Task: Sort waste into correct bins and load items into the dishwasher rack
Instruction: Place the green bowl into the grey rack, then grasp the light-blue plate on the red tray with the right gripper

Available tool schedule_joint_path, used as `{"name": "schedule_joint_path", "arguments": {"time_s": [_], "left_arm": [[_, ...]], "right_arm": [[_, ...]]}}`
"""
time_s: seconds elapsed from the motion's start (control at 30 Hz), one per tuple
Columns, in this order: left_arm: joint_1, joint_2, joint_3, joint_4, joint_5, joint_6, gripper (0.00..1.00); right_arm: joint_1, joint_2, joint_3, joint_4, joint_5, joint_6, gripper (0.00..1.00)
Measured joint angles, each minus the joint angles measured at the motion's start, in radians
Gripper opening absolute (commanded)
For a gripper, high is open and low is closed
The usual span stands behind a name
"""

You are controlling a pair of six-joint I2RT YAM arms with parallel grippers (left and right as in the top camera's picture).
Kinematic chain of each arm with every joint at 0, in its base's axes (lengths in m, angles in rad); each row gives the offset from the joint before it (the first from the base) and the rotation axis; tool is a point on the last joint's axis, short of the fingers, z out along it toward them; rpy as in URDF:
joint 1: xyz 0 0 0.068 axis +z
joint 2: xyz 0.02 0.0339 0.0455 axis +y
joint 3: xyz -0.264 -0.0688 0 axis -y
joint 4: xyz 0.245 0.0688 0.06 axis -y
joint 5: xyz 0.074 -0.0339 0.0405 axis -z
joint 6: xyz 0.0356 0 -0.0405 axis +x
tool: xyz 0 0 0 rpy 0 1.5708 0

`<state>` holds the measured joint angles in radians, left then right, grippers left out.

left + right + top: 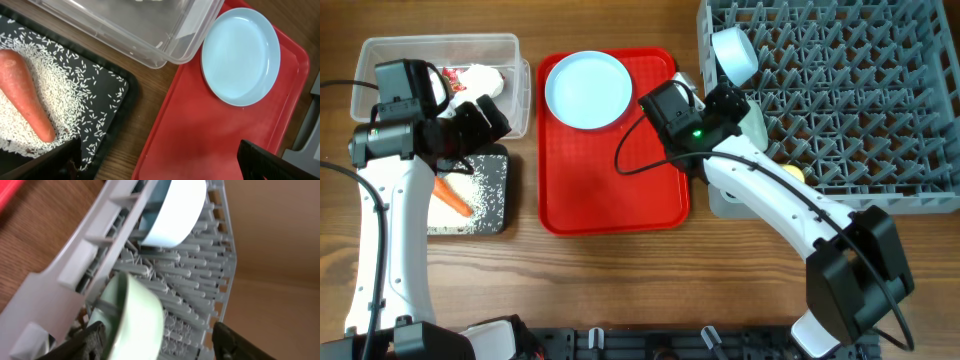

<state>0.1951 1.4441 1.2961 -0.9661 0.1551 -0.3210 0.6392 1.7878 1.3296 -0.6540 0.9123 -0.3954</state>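
A light blue plate (587, 90) lies at the back of the red tray (610, 190); it also shows in the left wrist view (240, 57). My left gripper (485, 120) is open and empty, hanging over the gap between the black tray and the red tray (160, 155). A carrot (451, 196) lies on rice in the black tray (492, 200). My right gripper (735, 105) is open at the left edge of the grey dishwasher rack (840, 90). A pale green bowl (142, 317) stands on edge in the rack between its fingers (160, 340), close to the left finger. A light blue bowl (175, 212) stands further in.
A clear plastic bin (440, 52) at the back left holds white and red wrappers (470, 78). A yellow object (792, 172) shows at the rack's front edge beside the right arm. The rack's prongs stand close around the right gripper.
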Motion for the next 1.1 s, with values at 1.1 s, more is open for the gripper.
{"name": "schedule_joint_path", "arguments": {"time_s": [1.1], "left_arm": [[0.0,0.0,0.0,0.0,0.0,0.0,1.0]], "right_arm": [[0.024,0.0,0.221,-0.135,-1.085,0.552,1.0]]}}
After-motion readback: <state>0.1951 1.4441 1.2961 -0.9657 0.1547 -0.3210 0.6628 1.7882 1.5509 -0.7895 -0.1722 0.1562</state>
